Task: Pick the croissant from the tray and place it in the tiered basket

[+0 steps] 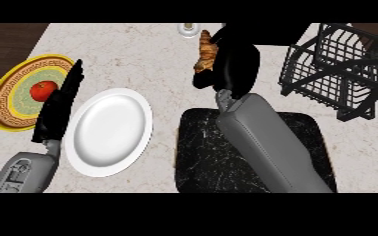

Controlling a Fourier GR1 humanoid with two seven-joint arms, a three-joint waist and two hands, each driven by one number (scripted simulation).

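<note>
A golden-brown croissant [206,51] is held in my right hand [235,62], whose fingers curl round it, above the counter beyond the tray. The hand hides part of the croissant. The dark marble tray [199,150] lies below it at the near middle, partly covered by my right forearm. The black wire tiered basket [332,70] stands at the right, apart from the hand. My left hand [60,105] rests open at the left, fingers straight, between the two plates.
A white plate [109,132] lies left of the tray. A yellow patterned plate [29,92] with a red tomato [45,90] sits at the far left edge. A small white object [189,28] stands at the counter's back edge.
</note>
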